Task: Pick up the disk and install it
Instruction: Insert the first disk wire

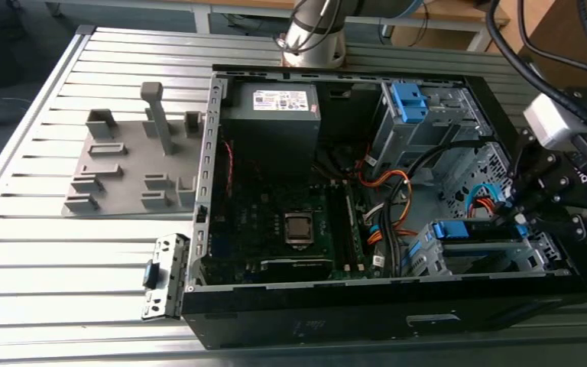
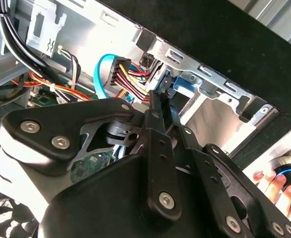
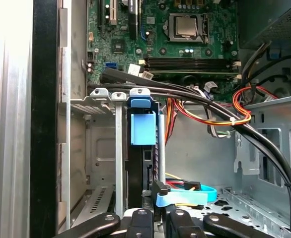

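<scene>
The disk (image 1: 467,229) stands on edge in the drive cage (image 1: 538,248) at the open computer case's front corner, on the exterior view's right. Its bright blue rail (image 3: 143,129) faces me in the first wrist view, with the dark body below it. My gripper (image 1: 523,218) hangs right over that cage. In the second wrist view the black fingers (image 2: 153,111) come together at the blue rail end (image 2: 182,85), and the gripper (image 2: 160,94) looks shut on it. The gripper (image 3: 159,213) sits just above the disk's edge.
Bundled black, orange and light-blue cables (image 3: 210,111) run beside the cage. The motherboard (image 1: 283,222) and a grey metal box (image 1: 273,115) fill the case's left half. A second cage with a bare blue bracket (image 1: 408,103) stands behind. A grey fixture (image 1: 131,164) lies on the table. A person's hand (image 2: 274,186) rests outside the case.
</scene>
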Available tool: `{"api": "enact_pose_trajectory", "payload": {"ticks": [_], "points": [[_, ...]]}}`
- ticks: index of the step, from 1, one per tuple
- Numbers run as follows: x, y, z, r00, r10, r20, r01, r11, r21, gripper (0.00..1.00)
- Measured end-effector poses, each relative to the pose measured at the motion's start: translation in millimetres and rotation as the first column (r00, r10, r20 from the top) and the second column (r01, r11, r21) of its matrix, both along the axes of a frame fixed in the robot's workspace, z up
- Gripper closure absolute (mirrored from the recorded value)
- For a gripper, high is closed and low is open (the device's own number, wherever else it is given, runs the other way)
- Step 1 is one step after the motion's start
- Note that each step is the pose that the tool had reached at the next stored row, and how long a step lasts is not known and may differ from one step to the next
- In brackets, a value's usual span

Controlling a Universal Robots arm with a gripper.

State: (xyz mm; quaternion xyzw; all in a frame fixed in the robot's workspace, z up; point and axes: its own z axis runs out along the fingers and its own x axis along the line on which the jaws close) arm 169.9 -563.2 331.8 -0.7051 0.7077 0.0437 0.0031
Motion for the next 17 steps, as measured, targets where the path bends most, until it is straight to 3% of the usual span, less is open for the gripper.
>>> {"api": "enact_pose_trajectory", "payload": {"ticks": [17], "points": [[0.2, 0.0, -5.6, 1.0, 0.002, -0.0001, -0.002, 1.0, 0.0003, 0.81]]}}
